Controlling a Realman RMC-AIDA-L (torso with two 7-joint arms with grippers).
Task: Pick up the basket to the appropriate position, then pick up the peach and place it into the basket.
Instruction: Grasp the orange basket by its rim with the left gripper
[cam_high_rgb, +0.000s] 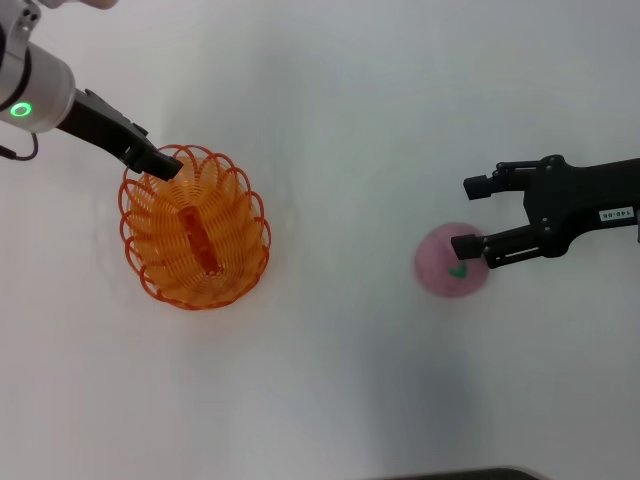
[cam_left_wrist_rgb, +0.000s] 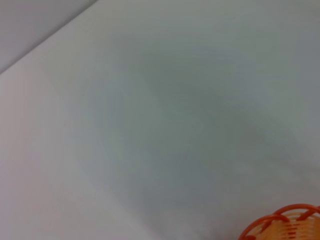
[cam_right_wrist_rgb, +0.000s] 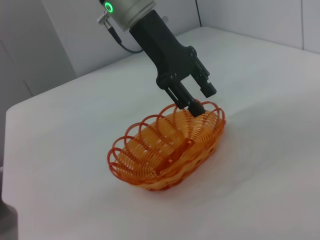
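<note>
The orange wire-weave basket (cam_high_rgb: 195, 235) rests on the white table at the left. It also shows in the right wrist view (cam_right_wrist_rgb: 165, 150), and its rim shows in the left wrist view (cam_left_wrist_rgb: 282, 225). My left gripper (cam_high_rgb: 165, 165) is at the basket's far rim. In the right wrist view it (cam_right_wrist_rgb: 202, 100) straddles that rim with a small gap between the fingers. The pale pink peach (cam_high_rgb: 445, 272) with a green leaf mark lies at the right. My right gripper (cam_high_rgb: 472, 215) is open just beside and above the peach. One fingertip (cam_high_rgb: 465, 245) is over the peach's edge.
The white table (cam_high_rgb: 330, 120) spreads between the basket and the peach. A dark edge (cam_high_rgb: 450, 473) runs along the near side in the head view. In the right wrist view the table's far edge (cam_right_wrist_rgb: 55, 90) meets a grey wall.
</note>
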